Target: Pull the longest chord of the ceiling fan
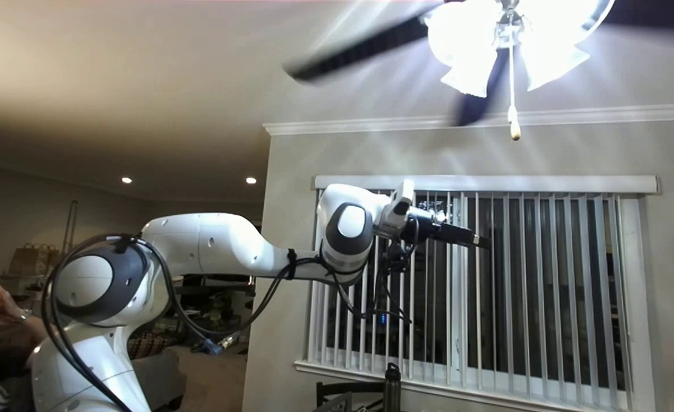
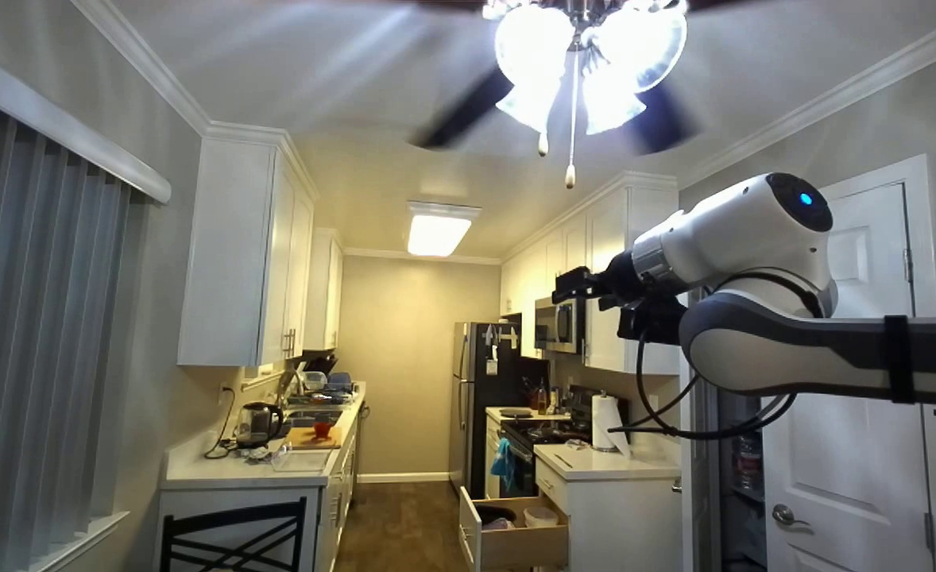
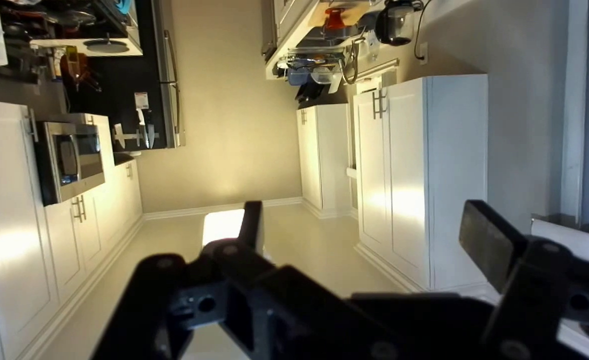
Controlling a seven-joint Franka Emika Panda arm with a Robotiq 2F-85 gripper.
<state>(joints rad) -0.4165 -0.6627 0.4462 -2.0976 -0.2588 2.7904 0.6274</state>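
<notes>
The ceiling fan (image 1: 467, 48) has dark, blurred blades and bright white lamp shades; it also shows in an exterior view (image 2: 533, 56). The longest chord (image 2: 574, 111), thin and pale with a small knob, hangs below the shades. A shorter pull cord (image 2: 543, 144) hangs beside it. From another angle, the longest chord (image 1: 512, 80) hangs above the gripper and further right; there I cannot separate the cords clearly. My gripper (image 1: 482, 241) is well below the knob, apart from it, also seen in an exterior view (image 2: 570, 284). In the wrist view my gripper (image 3: 369, 227) is open and empty; no cord shows there.
A window with vertical blinds (image 1: 543, 286) is behind the arm. White cabinets (image 2: 230, 254) and a microwave (image 2: 559, 324) line the kitchen. A ceiling light (image 2: 438, 230) is beyond the fan. A chair (image 2: 234, 536) and an open drawer (image 2: 520, 548) are low down.
</notes>
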